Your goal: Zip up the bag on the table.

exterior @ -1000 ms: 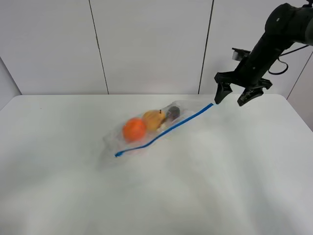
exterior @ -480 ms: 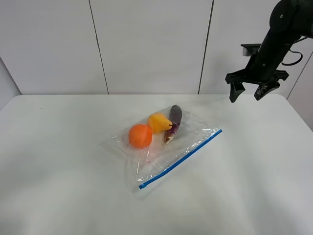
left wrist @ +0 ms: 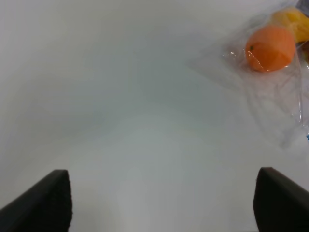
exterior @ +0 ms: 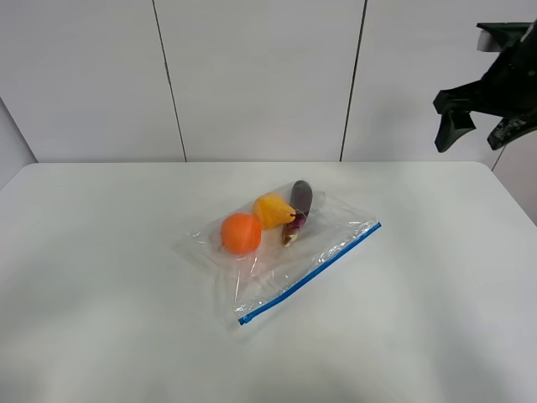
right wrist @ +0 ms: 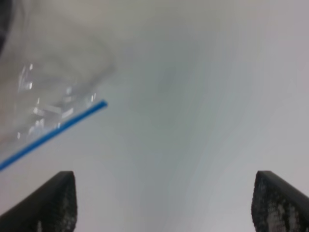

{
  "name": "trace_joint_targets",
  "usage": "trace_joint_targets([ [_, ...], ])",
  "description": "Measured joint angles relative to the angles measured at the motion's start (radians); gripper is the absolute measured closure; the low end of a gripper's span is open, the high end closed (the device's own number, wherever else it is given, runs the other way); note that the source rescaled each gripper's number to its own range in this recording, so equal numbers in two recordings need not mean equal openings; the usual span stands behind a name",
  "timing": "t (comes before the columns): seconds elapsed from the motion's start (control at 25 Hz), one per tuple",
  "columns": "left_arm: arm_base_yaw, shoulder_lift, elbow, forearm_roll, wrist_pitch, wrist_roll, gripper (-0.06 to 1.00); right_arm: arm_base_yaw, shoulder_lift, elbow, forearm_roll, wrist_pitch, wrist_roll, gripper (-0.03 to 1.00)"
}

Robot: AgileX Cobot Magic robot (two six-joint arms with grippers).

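Note:
The clear bag (exterior: 277,252) lies flat near the middle of the white table (exterior: 101,277). Its blue zip strip (exterior: 310,273) runs along the near right edge. Inside are an orange (exterior: 241,232), a yellow fruit (exterior: 273,209) and a purple aubergine (exterior: 299,200). My right gripper (exterior: 480,130) is open and empty, high above the table's far right corner, well clear of the bag. Its fingertips (right wrist: 48,203) frame bare table in the right wrist view. My left gripper (left wrist: 159,203) is open and empty over bare table; the orange (left wrist: 270,48) shows there too.
A white panelled wall (exterior: 252,75) stands behind the table. The table's far edge (exterior: 252,163) runs just behind the bag.
The bag dropped from a lifted, stretched pose and now lies flat. My right gripper has risen and moved right, away from the bag, staying open.

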Motion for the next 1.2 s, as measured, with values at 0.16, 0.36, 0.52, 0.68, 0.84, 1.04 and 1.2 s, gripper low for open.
trace_joint_targets([
  [0.16,0.0,0.0,0.0,0.0,0.0,0.0,-0.06,0.0,-0.196,0.196,-0.016,0.0,0.0,0.06],
  [0.36,0.0,0.0,0.0,0.0,0.0,0.0,-0.06,0.0,-0.452,0.461,-0.016,0.0,0.0,0.06],
  [0.52,0.0,0.0,0.0,0.0,0.0,0.0,-0.06,0.0,-0.666,0.68,-0.016,0.0,0.0,0.06],
  [0.68,0.0,0.0,0.0,0.0,0.0,-0.001,-0.06,0.0,-0.914,0.894,-0.016,-0.089,0.0,0.06],
  [0.84,0.0,0.0,0.0,0.0,0.0,-0.001,-0.06,0.0,-1.165,1.076,-0.015,-0.166,0.0,0.06],
  [1.04,0.0,0.0,0.0,0.0,0.0,-0.001,-0.06,0.0,-1.414,1.12,-0.014,-0.182,0.001,0.06],
  [1.2,0.0,0.0,0.0,0.0,0.0,-0.001,-0.06,0.0,-1.57,1.121,-0.014,-0.184,0.003,0.06],
])
